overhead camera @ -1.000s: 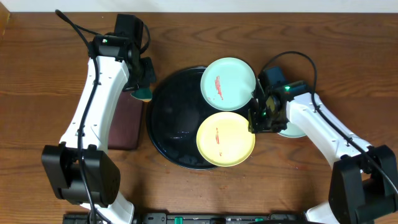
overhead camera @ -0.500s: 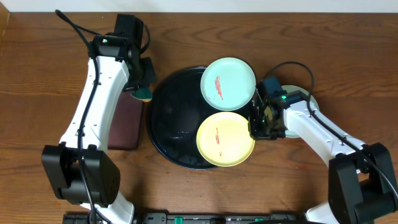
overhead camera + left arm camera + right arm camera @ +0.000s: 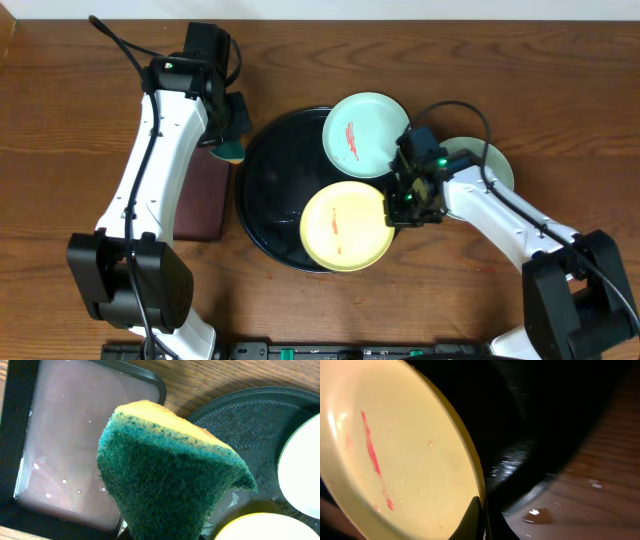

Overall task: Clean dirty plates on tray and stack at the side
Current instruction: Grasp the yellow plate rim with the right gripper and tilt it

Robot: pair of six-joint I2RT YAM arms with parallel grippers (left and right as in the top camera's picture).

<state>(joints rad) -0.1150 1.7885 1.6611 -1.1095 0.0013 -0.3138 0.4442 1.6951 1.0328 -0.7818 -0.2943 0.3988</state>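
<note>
- Right gripper (image 3: 399,207) clamped together on the right rim of the yellow plate (image 3: 343,228); the wrist view shows its fingertips (image 3: 471,519) pinching the edge.
- Yellow plate sits over the lower right part of the black tray (image 3: 270,180) and has a thin red smear (image 3: 371,455) on its face.
- Mint plate with red smear (image 3: 366,135) rests on the tray's upper right rim, close to the yellow plate.
- Second mint plate (image 3: 492,162) lies on the counter (image 3: 80,120) right of the tray, partly hidden under the right arm.
- Left gripper (image 3: 230,138) closed on a green-and-yellow sponge (image 3: 170,475), held above the gap between the black tray and the brown rectangular tray (image 3: 200,205).
- Brown tray looks wet inside.
</note>
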